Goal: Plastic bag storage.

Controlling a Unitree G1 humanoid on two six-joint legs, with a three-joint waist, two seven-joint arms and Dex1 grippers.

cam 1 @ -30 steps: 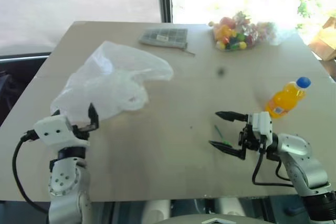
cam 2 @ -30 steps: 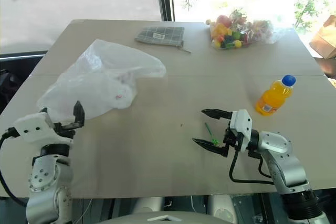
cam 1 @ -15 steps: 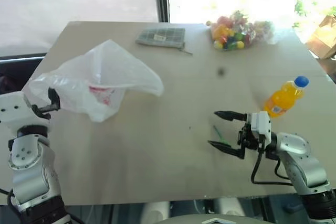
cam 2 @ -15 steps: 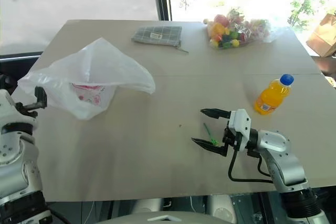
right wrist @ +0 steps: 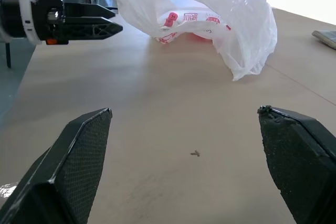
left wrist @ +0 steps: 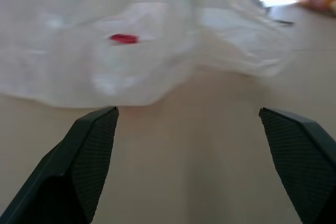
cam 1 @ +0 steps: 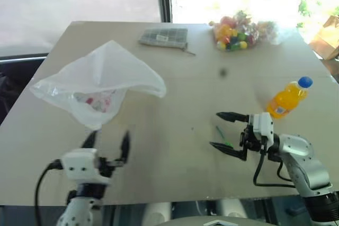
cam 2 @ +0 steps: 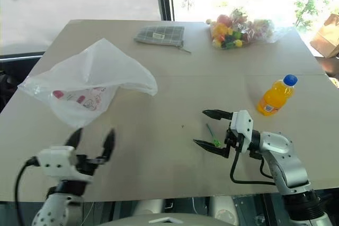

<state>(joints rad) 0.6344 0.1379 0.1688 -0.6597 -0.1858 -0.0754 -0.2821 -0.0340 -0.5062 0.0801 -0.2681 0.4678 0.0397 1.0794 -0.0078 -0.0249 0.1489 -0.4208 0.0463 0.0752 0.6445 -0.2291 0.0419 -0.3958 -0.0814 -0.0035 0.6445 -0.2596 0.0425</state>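
Head views first: plastic bag (cam 1: 103,80) lies loose and puffed on the left half of the worktop (cam 1: 180,93), with nothing gripping it. Left gripper (cam 1: 107,142) sits just short of the bag's near edge, its two fingers spread and empty, aimed toward the bag. Right gripper (cam 1: 229,132) hovers low over the right side of the worktop, well apart from the bag, its fingers spread too, pointing across toward the left. An orange drink bottle (cam 1: 288,98) stands just beyond it. A grey pouch (cam 1: 164,37) and a bag of sweets (cam 1: 241,30) lie at the far edge.

Left wrist view: the bag's crumpled white edge (left wrist: 131,51) lies just ahead of the parted fingers, a red print showing through, with bare worktop between.

Right wrist view: the bag (right wrist: 210,14) lies across the worktop beyond open fingers, with the left gripper (right wrist: 116,23) near its side.

Judging by this, the step in hand is the approach for a first grasp. The next move calls for easing the left gripper forward onto a fold of thin film and pinching it without shoving the bag away.
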